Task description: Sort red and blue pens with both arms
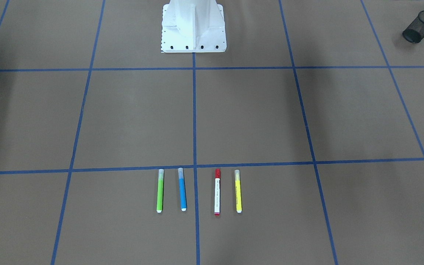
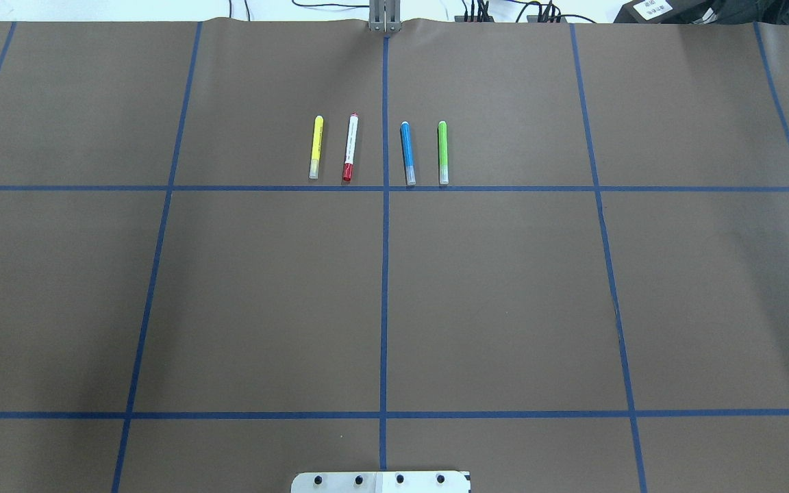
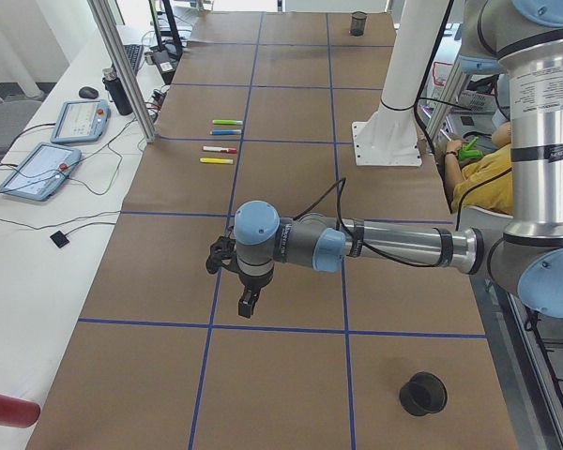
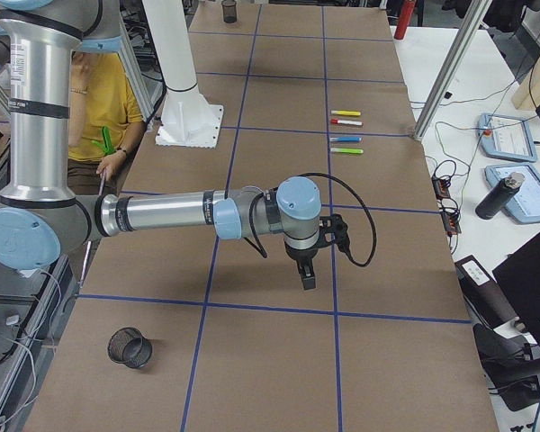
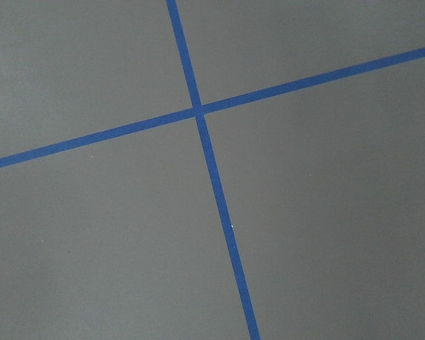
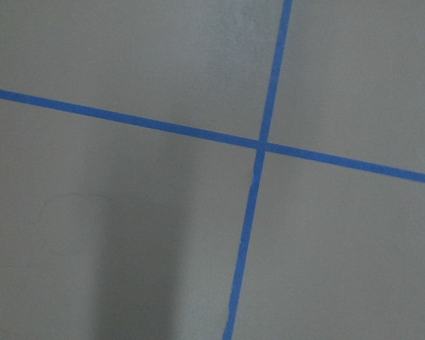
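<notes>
The red pen (image 2: 350, 147) and the blue pen (image 2: 407, 153) lie flat and parallel on the far part of the brown counter (image 2: 264, 301). They lie on either side of the centre tape line (image 2: 384, 274), the red on the robot's left. The left hand (image 3: 248, 306) hangs over the counter's left end and the right hand (image 4: 307, 277) over its right end. Both point down, well apart from the pens; whether either is released or clenched I cannot tell. A yellow marker (image 2: 316, 146) lies just beside the red pen and a green marker (image 2: 443, 152) just beside the blue. A black mesh cup (image 1: 421, 26) sits near the left end. Print runs along the red pen's barrel, too small to read.
</notes>
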### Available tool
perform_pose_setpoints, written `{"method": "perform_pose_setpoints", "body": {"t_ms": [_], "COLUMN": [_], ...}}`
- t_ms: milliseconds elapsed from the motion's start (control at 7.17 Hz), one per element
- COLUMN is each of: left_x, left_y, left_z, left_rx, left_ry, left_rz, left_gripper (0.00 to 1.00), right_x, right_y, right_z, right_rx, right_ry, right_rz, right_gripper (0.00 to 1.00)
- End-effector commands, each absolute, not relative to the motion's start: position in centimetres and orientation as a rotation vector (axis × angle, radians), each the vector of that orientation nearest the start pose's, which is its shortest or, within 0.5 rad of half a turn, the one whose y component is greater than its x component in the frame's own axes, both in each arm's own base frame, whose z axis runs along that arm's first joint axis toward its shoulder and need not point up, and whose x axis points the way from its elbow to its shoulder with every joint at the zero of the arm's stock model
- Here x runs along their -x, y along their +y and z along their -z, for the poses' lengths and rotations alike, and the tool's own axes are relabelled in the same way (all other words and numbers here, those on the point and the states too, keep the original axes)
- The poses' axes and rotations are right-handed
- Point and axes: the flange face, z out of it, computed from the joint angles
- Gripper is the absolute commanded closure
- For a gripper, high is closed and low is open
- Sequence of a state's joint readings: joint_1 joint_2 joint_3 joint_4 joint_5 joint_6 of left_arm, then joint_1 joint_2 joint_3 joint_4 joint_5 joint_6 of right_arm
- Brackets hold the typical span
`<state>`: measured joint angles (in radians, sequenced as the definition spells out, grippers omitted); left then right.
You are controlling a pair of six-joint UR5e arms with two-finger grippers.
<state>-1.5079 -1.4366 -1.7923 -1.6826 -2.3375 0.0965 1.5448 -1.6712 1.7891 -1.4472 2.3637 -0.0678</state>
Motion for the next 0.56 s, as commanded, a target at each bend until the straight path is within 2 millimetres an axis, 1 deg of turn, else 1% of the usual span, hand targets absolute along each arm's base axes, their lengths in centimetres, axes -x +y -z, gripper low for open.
{"method": "perform_pose_setpoints", "body": {"t_ms": [0,139,279,418], "left_x": [3.5,3.4,3.4,3.4], "left_y": [-47.4,-49.5,-49.6,-49.9], "left_z": [-56.7,-54.5,-54.4,-53.4], "left_rx": [-0.275,-0.323,-0.333,-0.353], "left_ry": [0.758,0.755,0.756,0.755], "left_rz": [-0.257,-0.271,-0.276,-0.284], "left_gripper": [0.00,0.00,0.00,0.00], "right_x": [-5.0,-5.0,-5.0,-5.0], "right_y": [-46.9,-47.7,-48.2,-48.8], "right_z": [-57.6,-56.8,-56.0,-55.2], "right_rx": [-0.315,-0.336,-0.350,-0.366], "right_ry": [-0.790,-0.783,-0.782,-0.780], "right_rz": [0.194,0.201,0.207,0.212], "right_gripper": [0.00,0.00,0.00,0.00]}}
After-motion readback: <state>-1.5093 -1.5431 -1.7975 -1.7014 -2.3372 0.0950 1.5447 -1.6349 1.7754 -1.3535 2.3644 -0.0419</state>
